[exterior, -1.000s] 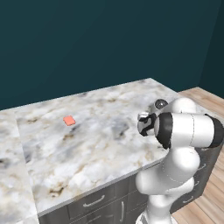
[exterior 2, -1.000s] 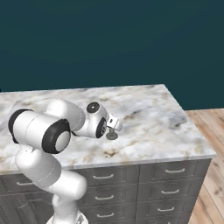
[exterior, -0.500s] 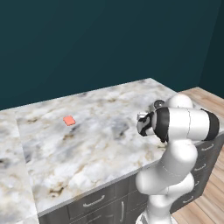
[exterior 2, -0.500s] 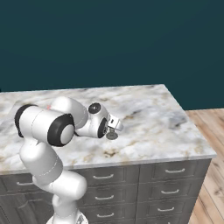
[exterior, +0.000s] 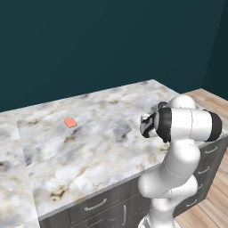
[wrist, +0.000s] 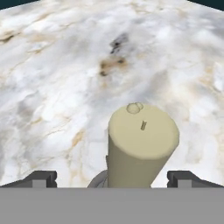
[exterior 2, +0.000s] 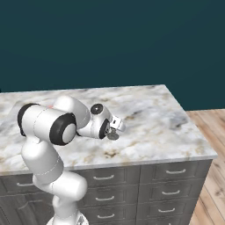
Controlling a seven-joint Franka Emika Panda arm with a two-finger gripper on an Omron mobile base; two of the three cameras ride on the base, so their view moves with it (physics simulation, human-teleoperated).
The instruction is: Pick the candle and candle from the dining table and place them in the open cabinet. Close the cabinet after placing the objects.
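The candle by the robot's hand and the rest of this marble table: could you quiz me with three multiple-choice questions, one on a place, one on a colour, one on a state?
1. Where does the candle stand in the hand view?
A. Between the two finger tips
B. Far off by the wall
C. Lying on the floor

2. What colour is the small block on the dining table?
A. Blue
B. Orange-red
C. Green

3. How does the gripper stand?
A. Shut on the candle
B. Shut on nothing
C. Open, with the candle between its tips

Answers:
1 A: the cream candle rises close up, midway between the dark tips.
2 B: it shows orange-red against the pale marble in the left base view.
3 C: the tips sit wide apart, clear of the candle's sides.
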